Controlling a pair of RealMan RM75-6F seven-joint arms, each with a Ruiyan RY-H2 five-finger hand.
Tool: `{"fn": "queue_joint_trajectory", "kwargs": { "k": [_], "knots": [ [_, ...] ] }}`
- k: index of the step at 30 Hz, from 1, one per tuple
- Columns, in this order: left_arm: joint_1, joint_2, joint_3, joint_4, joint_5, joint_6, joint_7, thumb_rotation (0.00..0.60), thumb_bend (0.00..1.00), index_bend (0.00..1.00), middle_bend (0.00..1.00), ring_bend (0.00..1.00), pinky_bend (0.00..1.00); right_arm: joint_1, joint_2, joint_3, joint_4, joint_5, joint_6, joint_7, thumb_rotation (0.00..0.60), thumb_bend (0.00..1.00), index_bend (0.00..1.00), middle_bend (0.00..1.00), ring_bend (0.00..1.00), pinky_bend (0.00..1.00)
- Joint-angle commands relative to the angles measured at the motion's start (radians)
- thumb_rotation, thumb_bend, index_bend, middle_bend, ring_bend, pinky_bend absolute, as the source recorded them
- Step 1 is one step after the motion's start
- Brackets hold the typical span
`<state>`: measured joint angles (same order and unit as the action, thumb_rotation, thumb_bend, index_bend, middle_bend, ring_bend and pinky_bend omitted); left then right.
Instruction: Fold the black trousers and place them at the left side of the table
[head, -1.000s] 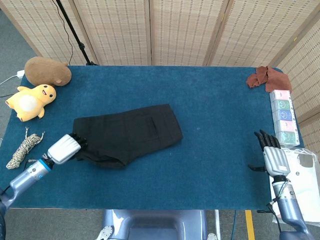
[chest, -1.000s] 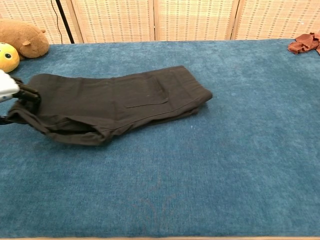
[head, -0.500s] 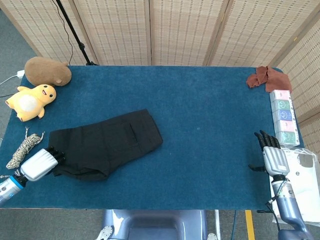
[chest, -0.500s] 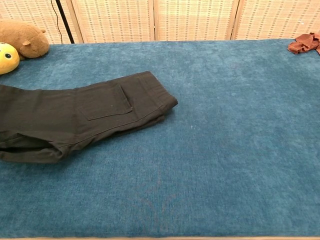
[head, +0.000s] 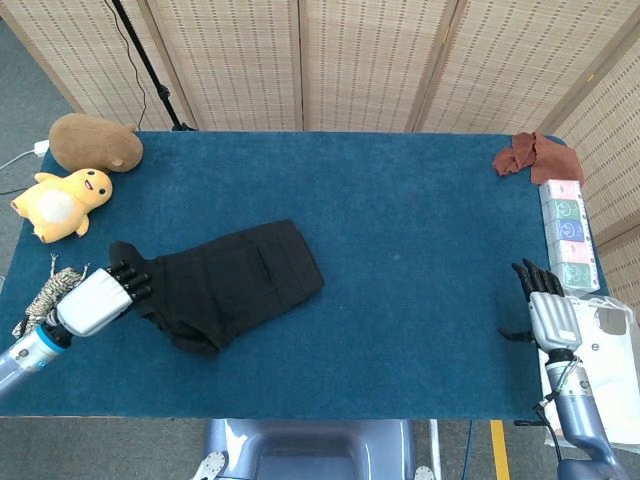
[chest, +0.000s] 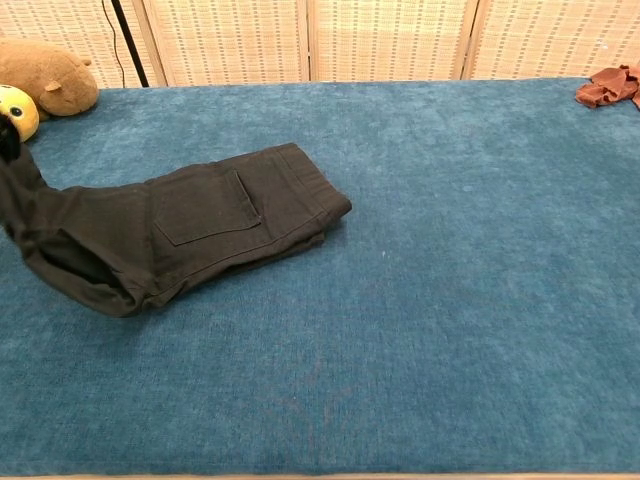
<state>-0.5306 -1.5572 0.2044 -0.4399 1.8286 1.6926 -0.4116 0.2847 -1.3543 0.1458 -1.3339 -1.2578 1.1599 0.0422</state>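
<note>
- Head view: the left hand (head: 100, 297) grips the near-left end of the black trousers (head: 240, 283), lifting it off the blue desk (head: 420, 300); the rest lies left of centre. The right hand (head: 545, 305) idles at the right edge, holding nothing, fingers apart.
- Chest view: the black trousers (chest: 190, 225) show the raised left end sagging. Best to carry that end over evenly, then lay it flat, keeping the pile towards the left side.

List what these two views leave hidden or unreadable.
- Left hand grip on the trousers: head view, fingertips merge with black cloth; chest view cuts the hand off at its left edge.
- Right hand: absent from the chest view.
- Box labels: head view, too small to read.
</note>
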Motion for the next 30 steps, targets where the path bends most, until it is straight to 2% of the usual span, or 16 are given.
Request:
{"fn": "queue_joint_trajectory", "kwargs": {
  "k": [1,8,12,20,26,29,30],
  "knots": [
    [-0.091,-0.043,-0.038,-0.012,0.008,-0.025,0.035,0.600,0.57,0.66,0.47,0.52,0.45,-0.001,0.002,0.001,-0.001,-0.001,0.001,0.003,0.600,0.00,0.00,0.00,0.00,0.00],
    [-0.216,-0.135,-0.076,0.009,0.010,-0.101,0.042,0.600,0.57,0.66,0.47,0.52,0.45,-0.001,0.005,0.001,-0.002,-0.001,-0.001,0.009,0.600,0.00,0.00,0.00,0.00,0.00],
    [-0.293,-0.207,-0.090,0.066,0.016,-0.143,0.070,0.600,0.57,0.66,0.47,0.52,0.45,-0.002,0.006,0.003,-0.002,0.000,0.000,0.014,0.600,0.00,0.00,0.00,0.00,0.00],
    [-0.415,-0.363,-0.096,0.187,0.017,-0.251,0.073,0.600,0.57,0.65,0.47,0.51,0.45,-0.002,0.011,0.006,-0.001,0.005,-0.004,0.024,0.600,0.00,0.00,0.00,0.00,0.00],
    [-0.460,-0.450,-0.079,0.258,0.016,-0.347,0.064,0.600,0.56,0.63,0.45,0.50,0.45,-0.002,0.014,0.007,0.002,0.009,-0.010,0.033,0.600,0.00,0.00,0.00,0.00,0.00],
    [-0.475,-0.487,-0.081,0.281,0.003,-0.390,0.056,0.600,0.56,0.54,0.39,0.45,0.45,-0.002,0.017,0.008,0.004,0.011,-0.014,0.038,0.600,0.00,0.00,0.00,0.00,0.00],
    [-0.478,-0.495,-0.082,0.285,-0.001,-0.398,0.054,0.600,0.56,0.45,0.31,0.40,0.45,-0.002,0.017,0.008,0.004,0.011,-0.014,0.039,0.600,0.00,0.00,0.00,0.00,0.00]
  ]
}}
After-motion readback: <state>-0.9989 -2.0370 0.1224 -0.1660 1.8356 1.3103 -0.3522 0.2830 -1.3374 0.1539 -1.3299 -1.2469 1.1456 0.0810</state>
